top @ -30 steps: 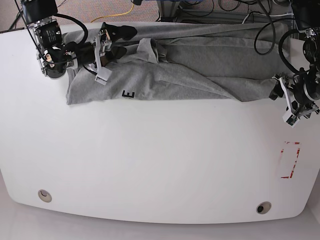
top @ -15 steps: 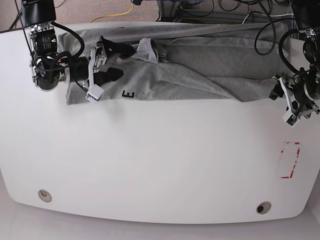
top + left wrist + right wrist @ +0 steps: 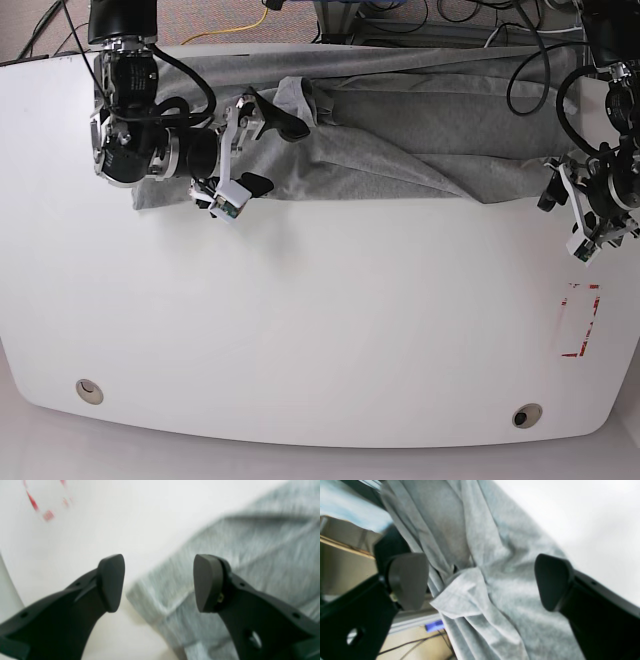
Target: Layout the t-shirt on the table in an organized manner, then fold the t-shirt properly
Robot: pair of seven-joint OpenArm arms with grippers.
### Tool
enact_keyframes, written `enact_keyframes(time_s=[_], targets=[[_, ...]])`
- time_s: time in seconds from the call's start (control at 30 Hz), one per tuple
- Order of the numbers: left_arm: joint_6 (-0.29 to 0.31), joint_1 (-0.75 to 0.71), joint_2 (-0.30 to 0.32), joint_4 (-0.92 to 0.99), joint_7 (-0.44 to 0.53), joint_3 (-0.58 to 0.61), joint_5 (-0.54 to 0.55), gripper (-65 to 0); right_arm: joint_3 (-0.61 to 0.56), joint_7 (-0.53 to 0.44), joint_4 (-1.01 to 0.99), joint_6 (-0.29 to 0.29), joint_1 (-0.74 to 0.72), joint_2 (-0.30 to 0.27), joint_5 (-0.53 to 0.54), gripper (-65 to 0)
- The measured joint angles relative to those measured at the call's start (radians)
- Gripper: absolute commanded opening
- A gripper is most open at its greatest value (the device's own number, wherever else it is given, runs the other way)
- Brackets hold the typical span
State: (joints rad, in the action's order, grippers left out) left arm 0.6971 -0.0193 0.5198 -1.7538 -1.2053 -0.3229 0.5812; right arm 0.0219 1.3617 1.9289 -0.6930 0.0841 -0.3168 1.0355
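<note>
- Two grippers are mine, and both stand with their jaws spread and nothing between them.
- My right gripper (image 3: 268, 150) hangs over the near-left part of the t-shirt (image 3: 400, 140); its fingers (image 3: 407, 580) stand wide, with rumpled grey cloth showing in the gap but not pinched.
- My left gripper (image 3: 158, 582) sits at the shirt's right end; one finger (image 3: 111, 580) is over bare white table (image 3: 320, 320), the other is over grey fabric, and the cloth's corner lies under the gap.
- My left fingertips touch neither the cloth nor the tabletop, but are well above them; that wrist picture is blurred.
- The t-shirt lies bunched in a long band along the far edge of the table, creased, with diagonal folds running toward its right end.
- Through my right wrist view part of the cloth seems to hang past the table's far edge, with cables below.
- A red tape rectangle (image 3: 580, 320) is marked on the table near its right edge, well apart from the shirt.
- Two round grommets (image 3: 527, 414) sit near the front edge.
</note>
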Motion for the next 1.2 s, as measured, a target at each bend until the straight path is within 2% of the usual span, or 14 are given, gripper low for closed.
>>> enact_keyframes(time_s=[0.27, 0.4, 0.63, 0.8, 0.93, 1.2], targets=[[0.000, 0.004, -0.024, 0.000, -0.007, 0.000, -0.107, -24.7, -0.002, -0.060, 0.050, 0.000, 0.033, 0.029, -0.167, 0.0], [0.000, 0.021, -0.068, 0.001, -0.006, -0.001, -0.154, -24.7, -0.003, -0.073, 0.069, 0.000, 0.055, 0.029, -0.169, 0.0], [0.000, 0.023, -0.085, 0.000, -0.003, 0.002, -0.189, -24.7, -0.006, -0.111, 0.069, 0.011, 0.099, 0.027, -0.207, 0.0], [0.000, 0.023, -0.098, 0.001, -0.005, 0.002, -0.185, -24.7, -0.093, -0.122, 0.066, 0.023, 0.105, 0.034, -0.314, 0.0], [0.000, 0.023, -0.100, 0.000, -0.005, 0.003, -0.177, -24.7, -0.131, -0.129, 0.066, 0.019, 0.105, 0.037, -0.315, 0.0], [0.000, 0.023, -0.099, 0.000, -0.005, 0.002, -0.178, -24.7, -0.135, -0.129, 0.066, 0.023, 0.103, 0.035, -0.326, 0.0]])
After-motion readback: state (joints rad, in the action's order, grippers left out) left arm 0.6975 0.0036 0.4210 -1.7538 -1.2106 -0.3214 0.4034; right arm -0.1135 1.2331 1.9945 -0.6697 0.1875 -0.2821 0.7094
